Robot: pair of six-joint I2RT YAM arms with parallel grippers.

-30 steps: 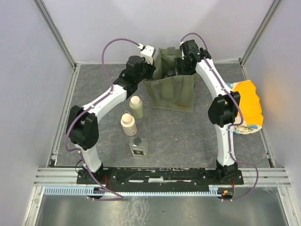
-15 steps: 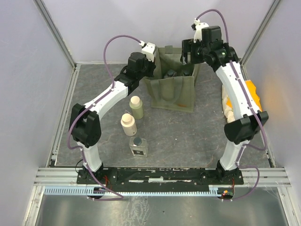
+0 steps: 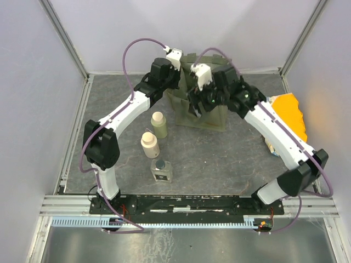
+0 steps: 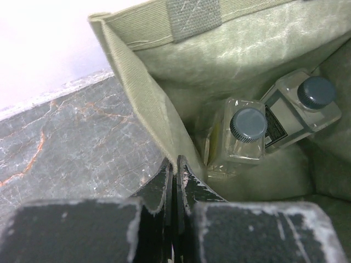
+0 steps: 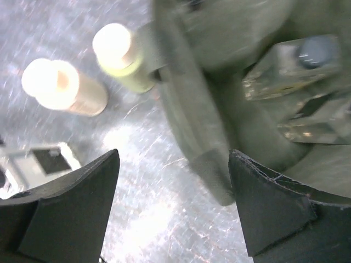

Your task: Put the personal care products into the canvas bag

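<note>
- Left end effector [image 4: 176, 178] pinches the canvas bag [image 4: 143, 104] rim, fingers pressed tight on the fabric
- Right end effector [image 5: 173, 164] spread wide, empty, over the bag's front edge
- Two clear bottles [image 4: 241, 137] inside

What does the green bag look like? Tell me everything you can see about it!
The bag is olive-green cloth, soft and creased, with a stitched band round its rim and a sewn-on strap. It stands upright at the back of the grey table, mouth open. The left fingers pinch its rim. Two clear bottles with dark caps lie inside.
</note>
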